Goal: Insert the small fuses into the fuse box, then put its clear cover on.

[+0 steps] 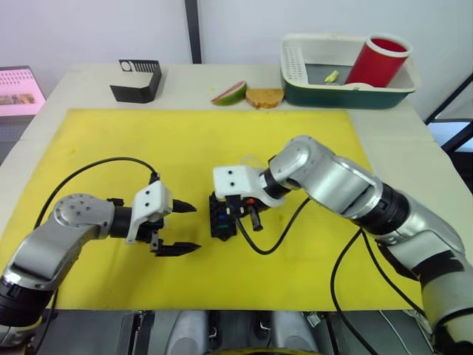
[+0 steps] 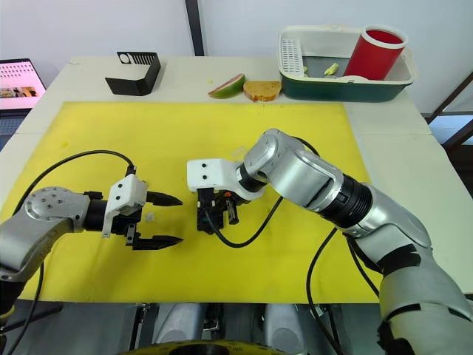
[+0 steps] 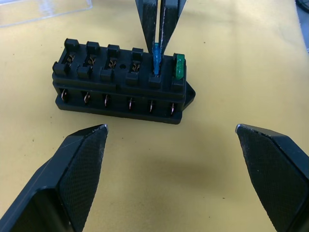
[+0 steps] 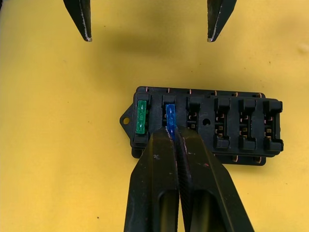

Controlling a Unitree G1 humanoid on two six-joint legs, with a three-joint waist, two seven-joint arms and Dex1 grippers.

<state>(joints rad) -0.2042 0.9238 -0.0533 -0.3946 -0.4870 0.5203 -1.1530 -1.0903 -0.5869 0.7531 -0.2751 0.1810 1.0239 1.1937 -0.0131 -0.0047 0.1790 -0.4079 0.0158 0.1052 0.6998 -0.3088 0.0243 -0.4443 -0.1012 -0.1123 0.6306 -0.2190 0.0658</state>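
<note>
The black fuse box (image 1: 221, 220) lies mid-mat. A green fuse (image 4: 141, 117) sits in its end slot. Beside it a blue fuse (image 4: 170, 116) stands in the second slot, and my right gripper (image 4: 172, 133) is shut on the fuse from above. The other slots in that row look empty. My left gripper (image 1: 195, 227) hovers open just left of the box, its fingertips (image 3: 91, 140) wide apart and facing the box's side (image 3: 120, 82). The clear cover (image 3: 43, 9) lies on the mat just beyond the box.
The yellow mat (image 1: 185, 140) covers most of the table. At the back stand a black angled stand (image 1: 137, 80), a fruit slice (image 1: 230, 92), a bread piece (image 1: 264, 97) and a white-and-green basin (image 1: 295, 74) holding a red cup (image 1: 377, 61). Cables trail from both wrists.
</note>
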